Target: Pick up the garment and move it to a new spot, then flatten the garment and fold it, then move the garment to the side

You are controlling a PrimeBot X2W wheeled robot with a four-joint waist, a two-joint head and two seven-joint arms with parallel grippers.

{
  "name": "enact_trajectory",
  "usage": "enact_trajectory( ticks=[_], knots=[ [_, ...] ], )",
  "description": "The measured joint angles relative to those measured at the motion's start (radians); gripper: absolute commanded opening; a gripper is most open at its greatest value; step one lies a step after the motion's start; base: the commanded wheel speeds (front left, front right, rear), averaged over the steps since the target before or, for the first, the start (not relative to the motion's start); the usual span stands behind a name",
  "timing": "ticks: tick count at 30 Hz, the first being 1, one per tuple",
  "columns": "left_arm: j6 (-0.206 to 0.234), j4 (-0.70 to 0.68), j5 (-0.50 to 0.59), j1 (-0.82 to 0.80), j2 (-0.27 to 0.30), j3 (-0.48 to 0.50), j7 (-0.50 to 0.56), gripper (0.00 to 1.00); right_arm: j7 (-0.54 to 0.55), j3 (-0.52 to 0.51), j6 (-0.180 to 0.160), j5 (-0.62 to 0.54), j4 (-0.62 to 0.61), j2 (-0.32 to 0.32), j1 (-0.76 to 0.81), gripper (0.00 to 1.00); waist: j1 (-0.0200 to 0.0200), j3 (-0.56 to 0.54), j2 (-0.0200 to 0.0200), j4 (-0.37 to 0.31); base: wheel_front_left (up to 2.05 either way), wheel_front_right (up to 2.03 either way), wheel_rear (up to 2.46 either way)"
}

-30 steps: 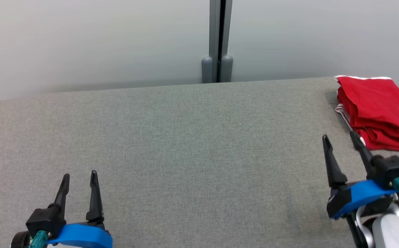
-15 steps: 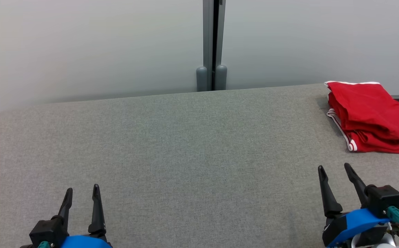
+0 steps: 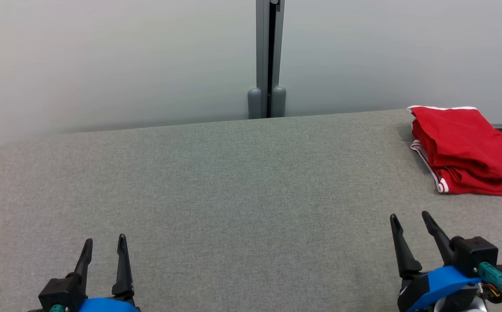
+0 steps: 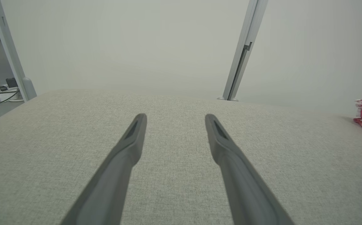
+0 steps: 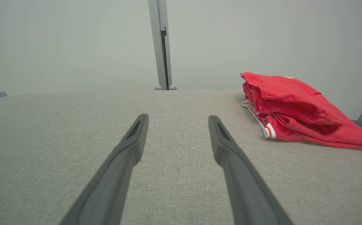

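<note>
Garment (image 3: 463,149), red and folded, lies ahead-right of the open, empty right gripper (image 3: 409,215), far from the open left gripper (image 3: 105,238).

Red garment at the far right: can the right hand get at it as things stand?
Probably yes. The right hand is open and empty, and only grey tabletop lies between it and the folded garment ahead.

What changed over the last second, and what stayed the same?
The right gripper drew back toward the robot, away from the folded red garment, open and empty throughout. The head camera shifted slightly. The red garment stayed at the table far right; the left gripper stayed open.
</note>
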Motion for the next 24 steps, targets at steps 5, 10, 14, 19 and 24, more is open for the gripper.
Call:
enact_trajectory(
  ticks=[5,10,14,19,24],
  knots=[
    [0.001,0.016,-0.003,0.005,-0.005,-0.002,0.002,0.00,-0.001,0.010,0.000,0.004,0.021,0.002,0.004,0.00,0.0001,-0.001,0.0000,-0.001,0.00,0.00,0.00],
    [0.001,0.057,-0.010,0.030,-0.021,-0.012,0.007,0.00,0.006,0.008,0.000,0.008,0.068,0.007,0.021,0.00,0.0000,-0.001,0.0000,-0.001,0.00,0.00,0.00],
    [-0.005,0.060,-0.089,0.034,-0.029,-0.002,0.033,0.00,0.021,0.002,0.000,0.097,0.078,0.008,0.022,0.00,0.0001,0.000,0.0000,0.000,0.00,0.00,0.00],
    [-0.013,0.053,-0.173,0.033,-0.033,0.017,0.054,0.00,0.031,-0.001,0.000,0.198,0.077,0.008,0.021,0.00,0.0001,0.001,0.0000,0.002,0.00,0.00,0.00],
    [-0.021,0.044,-0.253,0.021,-0.038,0.026,0.076,0.00,0.042,-0.004,0.000,0.291,0.075,0.008,0.021,0.00,0.0001,0.001,0.0000,0.004,0.00,0.00,0.00]
  ],
)
